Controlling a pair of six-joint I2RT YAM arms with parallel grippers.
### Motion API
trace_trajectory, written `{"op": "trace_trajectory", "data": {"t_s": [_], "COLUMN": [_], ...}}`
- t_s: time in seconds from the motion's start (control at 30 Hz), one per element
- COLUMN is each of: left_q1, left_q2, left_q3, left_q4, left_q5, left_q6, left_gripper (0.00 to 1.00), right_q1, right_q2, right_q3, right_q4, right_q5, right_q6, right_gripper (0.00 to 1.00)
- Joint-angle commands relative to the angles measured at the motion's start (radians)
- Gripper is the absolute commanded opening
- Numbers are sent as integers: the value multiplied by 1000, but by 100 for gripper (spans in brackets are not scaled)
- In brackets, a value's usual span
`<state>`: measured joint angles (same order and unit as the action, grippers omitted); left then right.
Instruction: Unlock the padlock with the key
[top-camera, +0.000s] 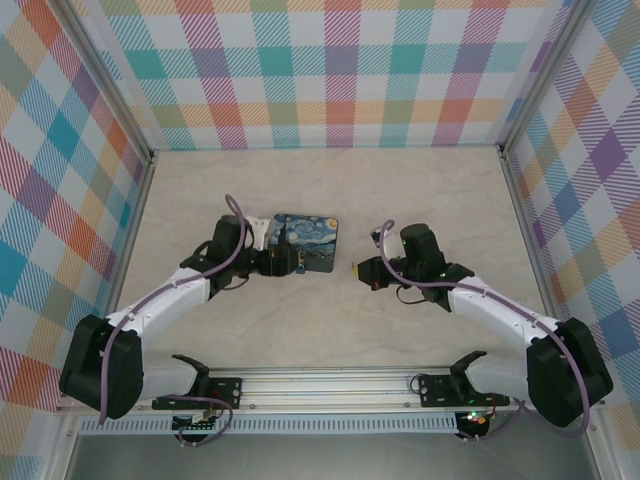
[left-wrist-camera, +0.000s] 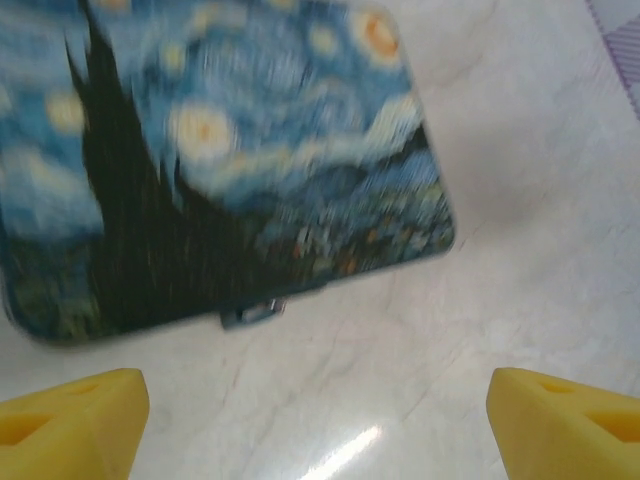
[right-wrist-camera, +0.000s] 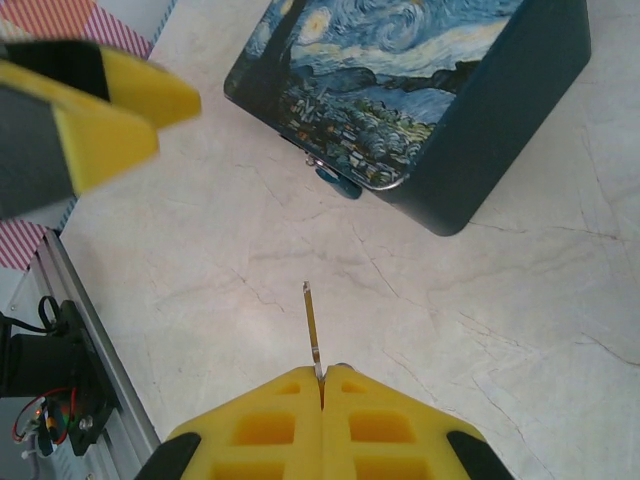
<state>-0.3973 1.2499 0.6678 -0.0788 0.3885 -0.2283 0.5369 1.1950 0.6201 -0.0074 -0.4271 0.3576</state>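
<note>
The padlock (right-wrist-camera: 336, 179), tiny with a blue body, hangs at the clasp on the front edge of the box printed with a swirling night sky (right-wrist-camera: 400, 90). In the left wrist view the padlock (left-wrist-camera: 250, 313) is blurred and lies ahead of my left gripper (left-wrist-camera: 320, 430), which stands open with nothing between its yellow fingers (left-wrist-camera: 70, 420). My right gripper (right-wrist-camera: 322, 375) is shut on the key (right-wrist-camera: 312, 320). The thin blade sticks out forward, pointing toward the padlock from some distance away. From above, the left gripper (top-camera: 288, 263) is over the box's near edge and the right gripper (top-camera: 360, 268) is to the box's right.
The painted box (top-camera: 305, 245) sits mid-table on the pale marble top (top-camera: 330, 190). Checked walls (top-camera: 330, 70) close off the back and both sides. A metal rail (top-camera: 330, 385) runs along the near edge. One of the left gripper's yellow fingers (right-wrist-camera: 110, 110) is at the upper left of the right wrist view.
</note>
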Motion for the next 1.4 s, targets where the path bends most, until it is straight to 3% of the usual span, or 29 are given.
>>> {"op": "trace_trajectory", "data": {"t_s": [0.0,0.23,0.47,0.83,1.1,1.37], "left_q1": [0,-30,-43,-43,-34,-21], "left_q2": [-32,109,237,251,278,337], "left_q3": [-84,-182,-255,-263,-213,-170], "left_q4": [243,482,702,711,698,690], "left_q5": [71,136,76,29,4,8], "left_q6": [-85,-126,-112,-62,-49,-36], "left_gripper": [88,87,87,88,89,82], "right_q1": [3,5,5,5,4,7], "right_q2": [30,110,212,484,615,646], "right_q3": [1,-6,35,221,297,306], "right_q4": [96,223,372,539,516,401], "right_q5": [-18,-51,-93,-155,-111,-51], "right_q6": [10,17,24,153,208,190], "right_gripper": [1,0,0,0,0,0]}}
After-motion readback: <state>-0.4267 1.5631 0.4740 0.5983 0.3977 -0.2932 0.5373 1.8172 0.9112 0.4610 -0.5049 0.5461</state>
